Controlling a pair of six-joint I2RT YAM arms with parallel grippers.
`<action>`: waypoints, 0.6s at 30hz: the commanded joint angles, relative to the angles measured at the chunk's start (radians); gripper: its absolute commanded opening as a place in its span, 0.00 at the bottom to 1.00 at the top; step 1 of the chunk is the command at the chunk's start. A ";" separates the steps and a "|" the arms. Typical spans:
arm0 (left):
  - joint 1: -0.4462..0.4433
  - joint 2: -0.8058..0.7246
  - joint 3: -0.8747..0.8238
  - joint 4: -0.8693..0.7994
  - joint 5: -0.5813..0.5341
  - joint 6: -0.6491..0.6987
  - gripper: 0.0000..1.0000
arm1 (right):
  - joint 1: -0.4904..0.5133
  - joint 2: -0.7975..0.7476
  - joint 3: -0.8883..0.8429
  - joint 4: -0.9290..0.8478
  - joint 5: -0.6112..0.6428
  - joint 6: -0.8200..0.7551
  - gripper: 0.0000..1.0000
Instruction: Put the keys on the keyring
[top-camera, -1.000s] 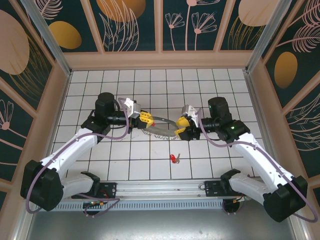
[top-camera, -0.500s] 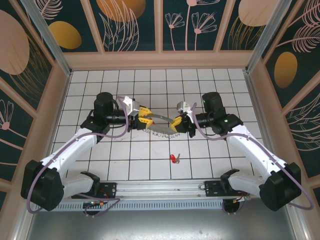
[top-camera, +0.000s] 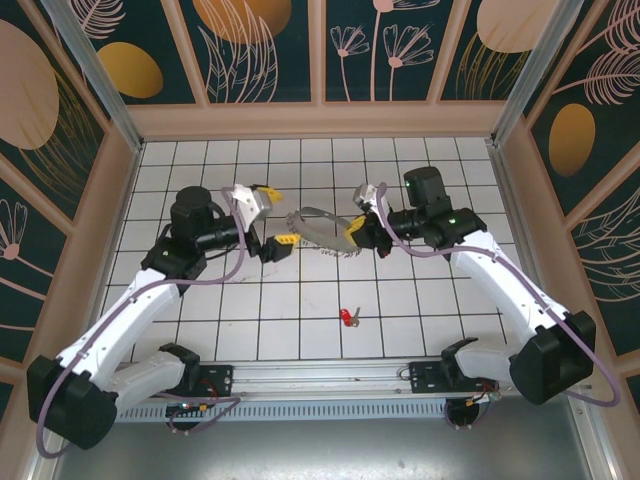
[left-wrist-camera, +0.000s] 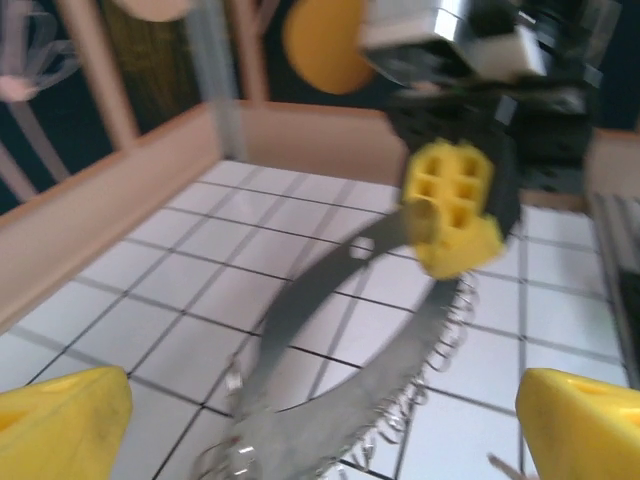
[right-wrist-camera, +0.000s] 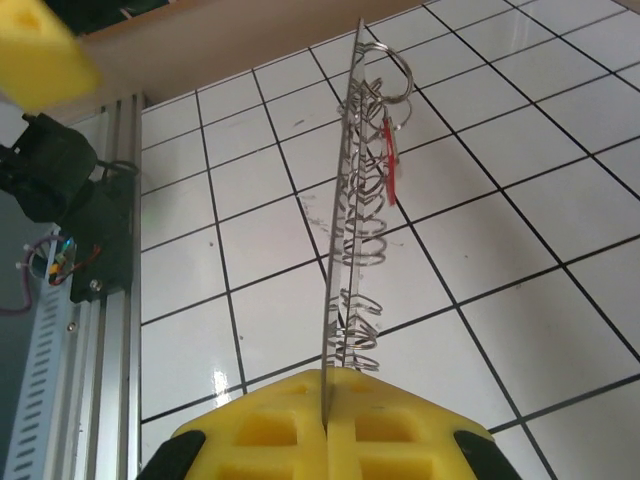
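in the overhead view the right gripper (top-camera: 356, 232) sits just right of the frame's centre, its yellow fingers clenched on one end of the keyring (top-camera: 320, 228). the keyring stretches leftward from it over the white tiled floor (top-camera: 420, 300). the right wrist view shows that grasp from close up. the two yellow pads (right-wrist-camera: 270, 440) at the bottom edge are pressed together on the thin grey band, which rises on edge up the middle of the frame with its silvery links (right-wrist-camera: 357, 250) fringing the right side. one red key (right-wrist-camera: 390, 160) hangs among those links near the ring's upper end. whether the ring's far end touches the tiles cannot be told. the left gripper (top-camera: 276, 214) is left of centre in the overhead view and faces the ring's free end. its fingers are spread wide and hold nothing. in the left wrist view its yellow fingertips (left-wrist-camera: 60, 420) sit in the two bottom corners, and the ring's band runs down between them, touching neither. a loose key (top-camera: 348, 317) with a red head lies on a tile below the centre of the overhead frame, well apart from the ring and both grippers.
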 joint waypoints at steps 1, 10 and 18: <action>-0.001 -0.051 0.022 -0.024 -0.121 -0.129 0.99 | -0.010 0.013 0.061 -0.072 -0.088 0.006 0.00; -0.009 -0.021 0.024 -0.107 0.181 0.229 0.99 | 0.093 0.081 0.105 -0.270 0.080 -0.237 0.00; -0.082 0.201 0.157 -0.348 0.240 0.453 0.77 | 0.175 0.081 0.116 -0.233 0.152 -0.285 0.00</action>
